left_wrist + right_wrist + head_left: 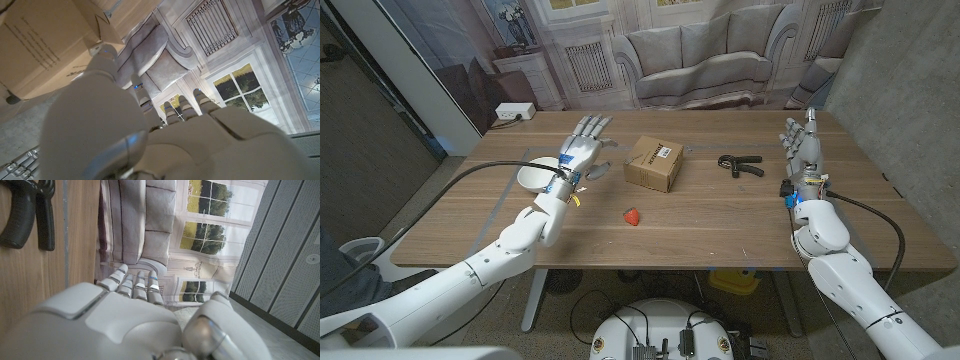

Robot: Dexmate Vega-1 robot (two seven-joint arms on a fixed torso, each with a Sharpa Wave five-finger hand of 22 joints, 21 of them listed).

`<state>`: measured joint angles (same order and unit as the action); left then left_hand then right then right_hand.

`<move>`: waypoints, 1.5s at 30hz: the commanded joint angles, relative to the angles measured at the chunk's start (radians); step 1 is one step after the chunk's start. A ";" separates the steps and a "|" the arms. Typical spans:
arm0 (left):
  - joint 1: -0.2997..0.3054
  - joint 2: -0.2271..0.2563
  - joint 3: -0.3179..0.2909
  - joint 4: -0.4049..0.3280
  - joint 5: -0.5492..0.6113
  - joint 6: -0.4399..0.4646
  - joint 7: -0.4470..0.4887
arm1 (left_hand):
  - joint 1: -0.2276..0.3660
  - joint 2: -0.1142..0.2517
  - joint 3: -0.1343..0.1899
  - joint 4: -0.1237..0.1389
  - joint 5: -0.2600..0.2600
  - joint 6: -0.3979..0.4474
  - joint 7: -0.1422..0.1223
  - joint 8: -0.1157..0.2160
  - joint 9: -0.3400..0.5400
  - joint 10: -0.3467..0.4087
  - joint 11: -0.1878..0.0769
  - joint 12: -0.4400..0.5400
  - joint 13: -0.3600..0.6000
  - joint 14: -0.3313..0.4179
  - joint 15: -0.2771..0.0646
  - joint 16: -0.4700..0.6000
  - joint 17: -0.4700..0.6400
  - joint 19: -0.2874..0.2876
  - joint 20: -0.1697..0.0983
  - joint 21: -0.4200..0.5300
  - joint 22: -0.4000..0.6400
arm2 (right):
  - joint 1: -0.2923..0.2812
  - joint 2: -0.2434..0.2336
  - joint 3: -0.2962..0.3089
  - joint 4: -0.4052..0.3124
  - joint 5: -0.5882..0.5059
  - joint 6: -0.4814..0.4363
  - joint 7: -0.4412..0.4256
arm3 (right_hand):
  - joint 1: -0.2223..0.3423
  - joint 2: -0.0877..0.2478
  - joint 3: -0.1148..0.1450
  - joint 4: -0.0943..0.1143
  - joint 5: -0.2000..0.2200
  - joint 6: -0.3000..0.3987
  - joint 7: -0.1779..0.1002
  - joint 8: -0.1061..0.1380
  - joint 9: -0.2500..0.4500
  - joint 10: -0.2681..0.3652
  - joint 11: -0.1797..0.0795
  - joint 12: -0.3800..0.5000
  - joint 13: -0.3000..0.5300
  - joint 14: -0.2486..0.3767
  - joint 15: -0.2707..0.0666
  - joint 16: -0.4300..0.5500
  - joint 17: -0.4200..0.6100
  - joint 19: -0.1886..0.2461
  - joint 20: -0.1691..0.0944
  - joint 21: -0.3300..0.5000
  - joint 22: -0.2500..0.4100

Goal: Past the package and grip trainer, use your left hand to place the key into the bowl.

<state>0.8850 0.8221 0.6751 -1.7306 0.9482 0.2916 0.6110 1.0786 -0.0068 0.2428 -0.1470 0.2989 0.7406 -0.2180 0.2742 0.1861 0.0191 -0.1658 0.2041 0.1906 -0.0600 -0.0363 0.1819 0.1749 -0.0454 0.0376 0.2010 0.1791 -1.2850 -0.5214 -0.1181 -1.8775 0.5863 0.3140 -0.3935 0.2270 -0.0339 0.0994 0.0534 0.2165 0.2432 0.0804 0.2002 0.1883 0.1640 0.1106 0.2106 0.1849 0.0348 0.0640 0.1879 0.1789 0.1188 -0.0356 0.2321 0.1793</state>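
My left hand (582,148) is raised over the table's left part with its fingers stretched out and apart, holding nothing I can see. A white bowl (534,176) sits just beside its wrist, partly hidden by the arm. The brown cardboard package (654,163) lies to the hand's right and also appears as the package (35,45) in the left wrist view beyond my left hand (165,135). Further right lies the black grip trainer (740,165), seen again as the grip trainer (25,215). I cannot make out the key. My right hand (803,150) stands upright, fingers apart, empty.
A small red strawberry-like object (633,215) lies on the wood in front of the package. The table's far edge (650,112) runs behind the objects, with a sofa backdrop beyond. A white power strip (513,111) sits on the table at the back left.
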 commanded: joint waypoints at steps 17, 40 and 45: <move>-0.061 -0.015 0.053 0.062 -0.009 -0.080 -0.032 | 0.048 0.013 -0.007 0.002 -0.022 0.083 -0.001 0.006 0.004 0.037 -0.013 0.014 0.002 0.019 -0.074 0.009 0.001 0.007 0.013 0.006 0.003 | 0.004 0.014 0.007 -0.001 -0.006 0.005 0.004 | -0.005 0.003 -0.006 -0.004 -0.001 0.010 -0.001 0.000 0.002 0.010 0.002 0.005 0.001 0.007 -0.001 0.000 0.005 0.010 0.003 -0.004 0.001; -0.057 -0.021 0.055 0.076 -0.029 -0.081 -0.041 | 0.061 0.016 -0.019 0.008 -0.037 0.101 -0.003 0.004 0.010 0.036 -0.012 0.009 0.002 0.019 -0.078 0.006 0.003 0.003 0.007 0.003 0.003 | -0.016 0.023 0.007 -0.001 -0.008 0.015 -0.002 | -0.005 0.004 -0.009 -0.005 -0.001 0.011 -0.002 -0.001 0.002 0.013 0.003 0.006 0.001 0.008 0.000 0.000 0.005 0.012 0.004 -0.009 0.002; -0.060 -0.027 0.058 0.082 -0.031 -0.083 -0.032 | 0.061 0.017 -0.022 0.010 -0.040 0.099 -0.003 0.000 0.011 0.037 -0.015 0.008 0.002 0.018 -0.080 0.006 0.003 0.002 0.006 0.003 0.003 | -0.021 0.020 0.011 -0.005 -0.007 0.015 -0.001 | -0.005 0.005 -0.009 -0.005 -0.001 0.012 -0.002 -0.001 0.002 0.014 0.004 0.006 0.001 0.008 0.000 0.000 0.005 0.013 0.004 -0.010 0.002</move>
<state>0.8285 0.8038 0.7287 -1.6594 0.9248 0.2096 0.5743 1.1311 0.0065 0.2246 -0.1350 0.2624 0.8370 -0.2215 0.2745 0.1934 0.0529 -0.1784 0.2119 0.1908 -0.0413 -0.0358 0.1819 0.1746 -0.0381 0.0445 0.2010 0.1790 -1.2985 -0.4992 -0.1115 -1.8796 0.5779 0.3290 -0.3943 0.2229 -0.0299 0.0954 0.0494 0.2165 0.2468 0.0768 0.2002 0.1882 0.1659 0.1124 0.2106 0.1849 0.0348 0.0640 0.1879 0.1789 0.1222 -0.0319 0.2243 0.1790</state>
